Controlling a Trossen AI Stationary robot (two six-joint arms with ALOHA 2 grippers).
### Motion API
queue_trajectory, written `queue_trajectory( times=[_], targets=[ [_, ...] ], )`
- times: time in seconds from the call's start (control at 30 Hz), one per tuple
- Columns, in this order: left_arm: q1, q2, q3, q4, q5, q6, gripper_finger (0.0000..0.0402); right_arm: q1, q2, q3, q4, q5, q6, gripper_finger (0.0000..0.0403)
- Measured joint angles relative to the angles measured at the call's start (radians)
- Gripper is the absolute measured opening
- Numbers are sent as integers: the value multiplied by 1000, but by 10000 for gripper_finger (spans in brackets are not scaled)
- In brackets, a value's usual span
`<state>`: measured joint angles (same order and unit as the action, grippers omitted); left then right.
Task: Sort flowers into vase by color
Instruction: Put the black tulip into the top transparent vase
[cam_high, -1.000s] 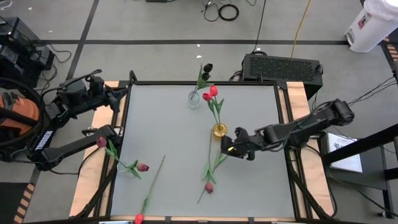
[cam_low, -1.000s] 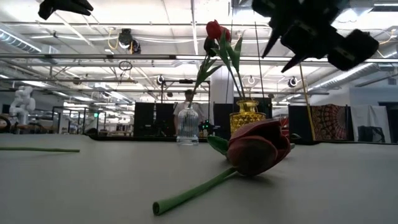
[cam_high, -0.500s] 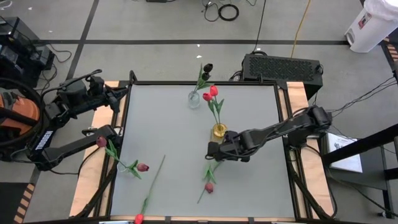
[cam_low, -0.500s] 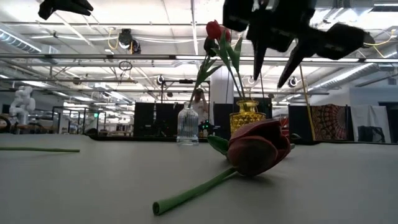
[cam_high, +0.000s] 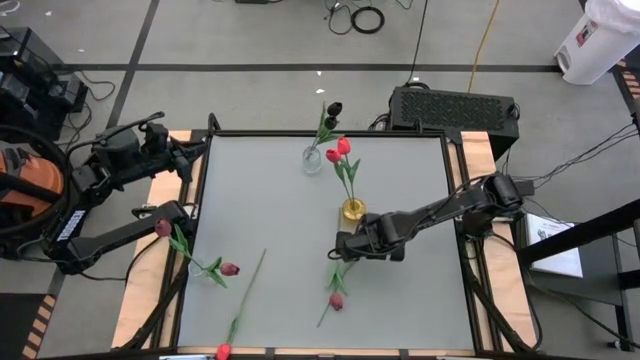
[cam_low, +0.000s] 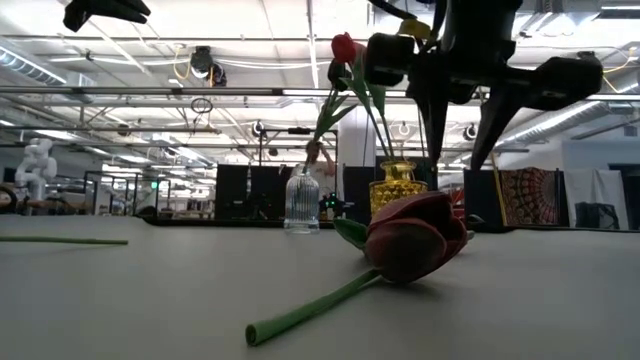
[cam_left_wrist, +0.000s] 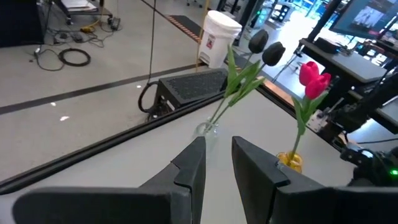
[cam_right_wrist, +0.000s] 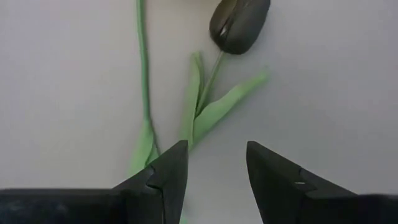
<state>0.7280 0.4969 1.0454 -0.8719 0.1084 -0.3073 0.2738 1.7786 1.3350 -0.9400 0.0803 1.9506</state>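
Note:
A dark maroon tulip (cam_high: 337, 300) (cam_low: 410, 235) lies on the table near its middle, its stem and leaves (cam_right_wrist: 205, 106) running toward the yellow vase (cam_high: 353, 209), which holds red tulips (cam_high: 340, 150). A black tulip lies alongside. My right gripper (cam_high: 345, 247) (cam_right_wrist: 217, 168) hangs open above the leaves, pointing down and touching nothing. A clear vase (cam_high: 312, 160) at the far side holds black tulips (cam_high: 333, 108). My left gripper (cam_left_wrist: 217, 168) waits raised at the far left corner, slightly open and holding nothing.
At the left edge, maroon tulips (cam_high: 230, 268) stand by a small clear vase (cam_high: 205, 272). A red-headed tulip (cam_high: 222, 351) lies at the near edge, its stem (cam_high: 250, 290) slanting inward. A black box (cam_high: 455, 105) sits behind the far edge.
My right gripper has moved down, tipping from a slant until it points nearly straight down over the lying tulips' leaves. Its fingers have stayed open. The flowers have not moved.

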Motion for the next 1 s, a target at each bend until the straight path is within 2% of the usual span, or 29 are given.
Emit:
queue_trajectory(
  times=[0.33,0.5,1.0],
  targets=[
    [0,0,0,0,7,0,84,-49,4,0,17,8,-21,155],
    [0,0,0,0,7,0,84,-54,13,1,33,82,-64,155],
    [0,0,0,0,20,0,84,-58,109,0,77,19,-25,155]
  ],
)
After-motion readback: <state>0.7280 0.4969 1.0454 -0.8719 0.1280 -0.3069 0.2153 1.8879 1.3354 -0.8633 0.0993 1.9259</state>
